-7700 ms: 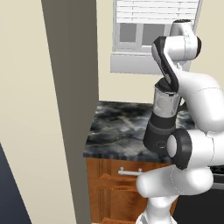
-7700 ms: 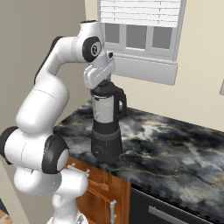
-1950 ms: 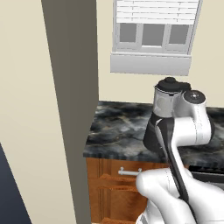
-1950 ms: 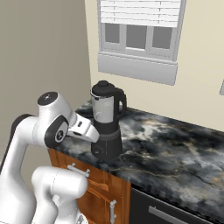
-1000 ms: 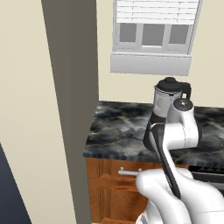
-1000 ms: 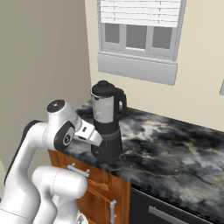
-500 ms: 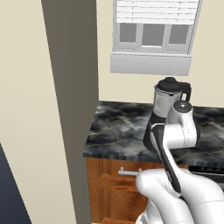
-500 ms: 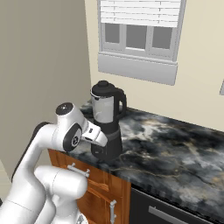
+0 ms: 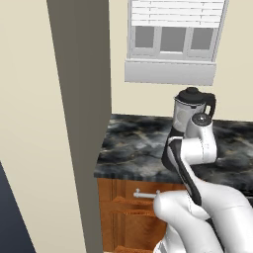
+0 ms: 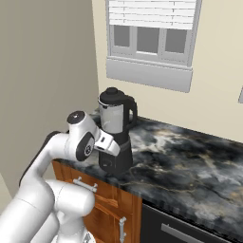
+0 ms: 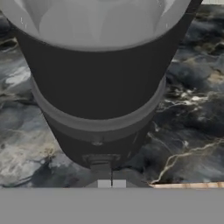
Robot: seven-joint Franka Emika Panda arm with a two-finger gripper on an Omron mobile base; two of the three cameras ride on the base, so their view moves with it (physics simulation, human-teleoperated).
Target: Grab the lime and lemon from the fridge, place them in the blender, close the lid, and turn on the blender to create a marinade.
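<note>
The blender [image 10: 115,135] stands on the dark marbled worktop [image 10: 190,156] near its front edge, below the window [image 10: 152,38], with the lid [image 10: 112,95] seated on the jar. The claw [image 11: 111,183] is at the foot of the blender's dark base, its two tips drawn together with nothing between them, right at a small raised switch [image 11: 100,158] low on the front of the base.

Risks, as a judgement: the tips meet the base low and close to the worktop's edge, so a push aimed slightly off the switch could slide along the rounded housing and miss it. A push that is too hard could shove the blender farther back or rock it, and the lid might then shift. Whether the lime and lemon are inside the jar cannot be told, since the jar's wall reads only as grey.

Differences between views: the hand view alone gives the switch and the closed tips against the base. The right base view shows the whole blender, its black handle on the right, the lid and the forearm reaching in from the left. In the left base view the arm's white links cover the base, leaving the jar top and lid [image 9: 189,93] exposed, with a tall grey panel [image 9: 81,108] at the left.
</note>
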